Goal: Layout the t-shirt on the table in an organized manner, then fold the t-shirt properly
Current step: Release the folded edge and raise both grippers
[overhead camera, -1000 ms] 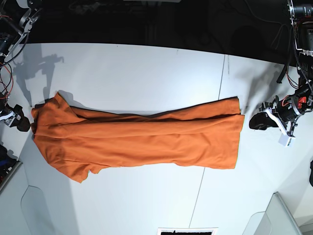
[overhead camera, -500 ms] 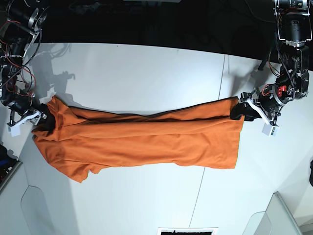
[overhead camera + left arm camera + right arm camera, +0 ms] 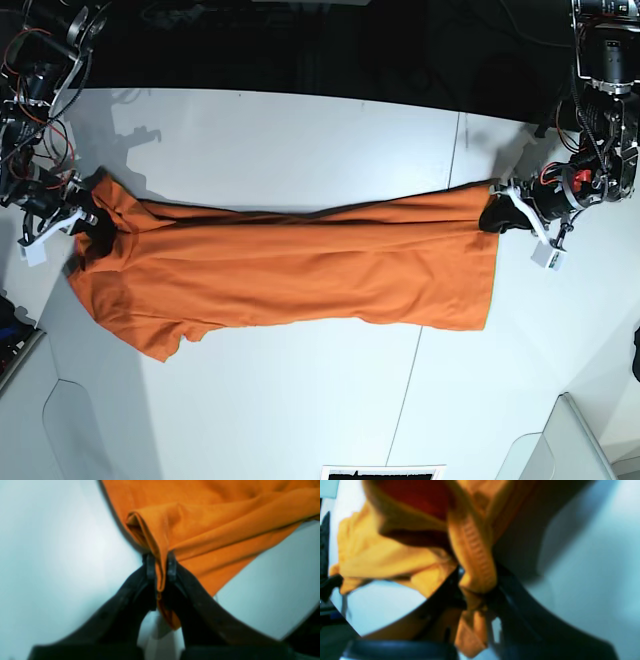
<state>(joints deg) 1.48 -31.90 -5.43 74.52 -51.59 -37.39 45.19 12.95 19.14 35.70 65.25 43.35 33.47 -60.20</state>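
The orange t-shirt [image 3: 290, 270] lies stretched lengthwise across the white table [image 3: 300, 140], collar end at the left, hem at the right. At the hem's far corner my left gripper [image 3: 492, 214] is shut on a fold of fabric; in the left wrist view the cloth [image 3: 200, 530] is pinched between the black fingers [image 3: 150, 567] of that gripper [image 3: 160, 566]. My right gripper [image 3: 92, 222] is shut on the ribbed collar edge at the left end. The right wrist view shows the ribbed neckline [image 3: 476, 552] clamped in the jaws of this gripper [image 3: 476, 590], the fabric lifted slightly.
A thin dark seam [image 3: 455, 170] runs across the table on the right. Grey corner pieces [image 3: 560, 440] sit at the near left and right. Cabling and arm hardware [image 3: 30, 70] hang at both far corners.
Both grippers moved in to the shirt's ends and shut on the fabric. The whole shirt has slid a little toward the far side, its shape about the same.
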